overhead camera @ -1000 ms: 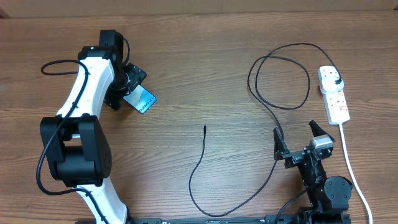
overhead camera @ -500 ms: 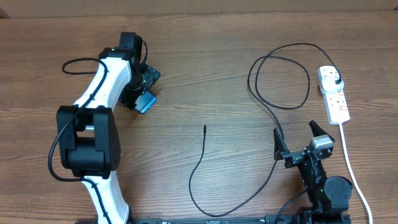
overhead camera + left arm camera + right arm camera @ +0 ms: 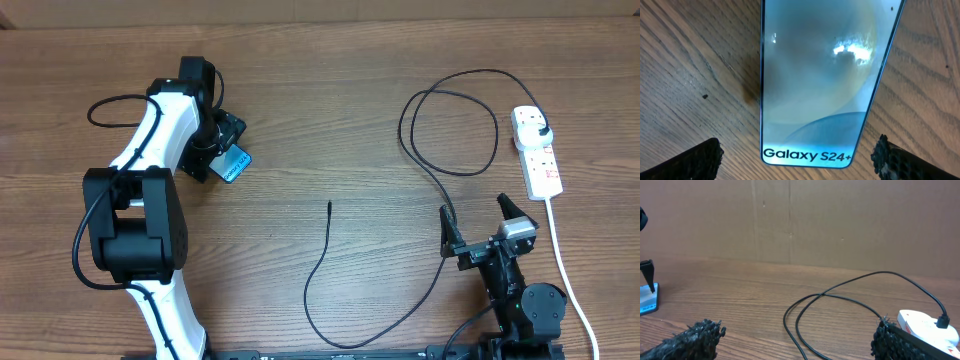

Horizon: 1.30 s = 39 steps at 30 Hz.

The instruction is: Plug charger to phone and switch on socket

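The phone (image 3: 234, 164) lies flat on the wooden table at the upper left, its lit blue-teal screen reading "Galaxy S24+" in the left wrist view (image 3: 815, 75). My left gripper (image 3: 220, 150) hovers over it, open; its fingers stand either side of the phone's near end without touching (image 3: 797, 155). The charger is a long thin black cable (image 3: 322, 262) with its tip (image 3: 330, 205) free at mid-table. Its plug head (image 3: 541, 127) sits in the white socket (image 3: 540, 160) at the right. My right gripper (image 3: 477, 224) is open and empty, raised on the right beside the cable (image 3: 840, 300).
The cable forms a wide loop (image 3: 450, 120) between mid-table and the socket. A thicker white cord (image 3: 560, 262) runs from the socket toward the front edge, just right of my right arm. A cardboard wall (image 3: 790, 220) stands behind the table.
My left arm swung right over the phone, then back slightly left; the phone stays in about the same spot. The right arm and the cable have not moved.
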Each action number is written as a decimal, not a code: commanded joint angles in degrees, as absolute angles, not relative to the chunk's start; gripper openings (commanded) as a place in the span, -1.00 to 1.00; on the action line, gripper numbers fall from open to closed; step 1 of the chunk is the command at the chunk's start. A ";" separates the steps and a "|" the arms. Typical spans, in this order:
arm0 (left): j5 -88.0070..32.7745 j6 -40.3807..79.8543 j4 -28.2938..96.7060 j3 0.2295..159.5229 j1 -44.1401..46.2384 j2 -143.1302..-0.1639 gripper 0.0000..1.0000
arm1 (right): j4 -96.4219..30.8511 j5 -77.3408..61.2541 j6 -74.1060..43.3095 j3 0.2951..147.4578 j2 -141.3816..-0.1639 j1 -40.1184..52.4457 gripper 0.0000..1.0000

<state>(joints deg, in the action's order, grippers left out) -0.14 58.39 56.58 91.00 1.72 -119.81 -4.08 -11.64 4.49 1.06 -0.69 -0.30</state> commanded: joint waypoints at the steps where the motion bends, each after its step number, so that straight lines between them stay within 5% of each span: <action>1: 0.43 59.96 56.69 90.43 1.43 -120.55 1.00 | -3.77 -11.60 4.58 0.45 -0.16 -0.05 1.00; 39: 0.64 56.77 61.34 102.39 -1.37 -127.85 1.00 | -3.77 -11.62 4.58 0.45 -0.16 -0.05 0.99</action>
